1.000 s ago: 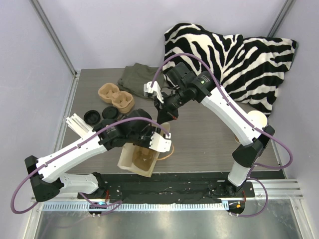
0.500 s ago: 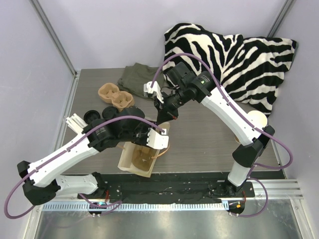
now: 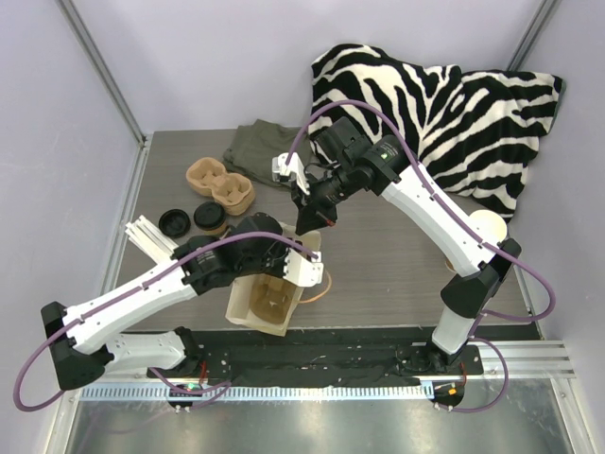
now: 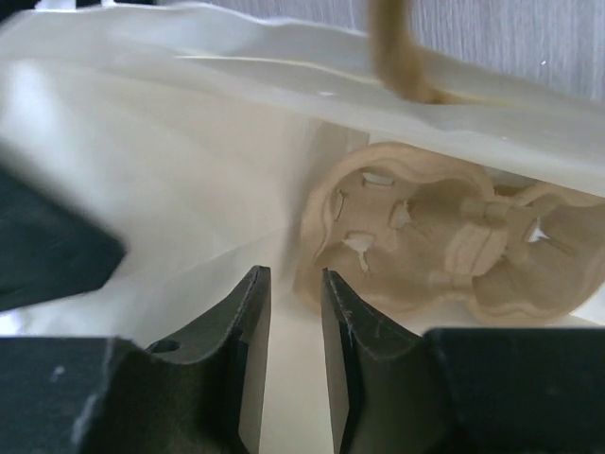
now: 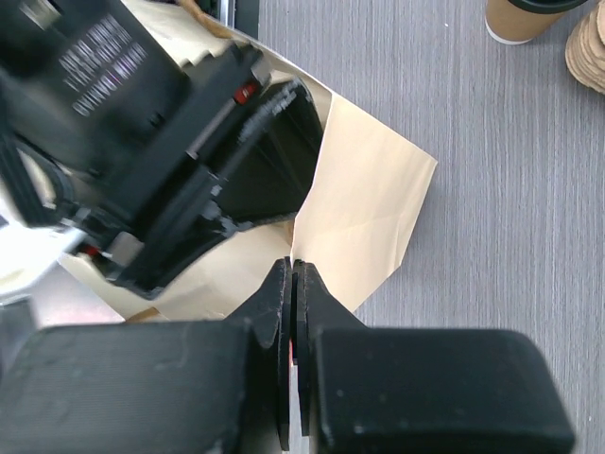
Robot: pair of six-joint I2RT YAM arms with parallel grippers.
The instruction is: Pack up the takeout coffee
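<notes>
We're mid-bagging: right jaws clamp the paper bag (image 5: 369, 189) rim, left jaws slightly parted, empty inside. Next we need the takeout coffee (image 5: 512, 26).

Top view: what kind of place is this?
Probably a robot test booth, not a café: plain walls, left arm and right arm bolted to a rail, props like a zebra cushion and paper bag.
</notes>
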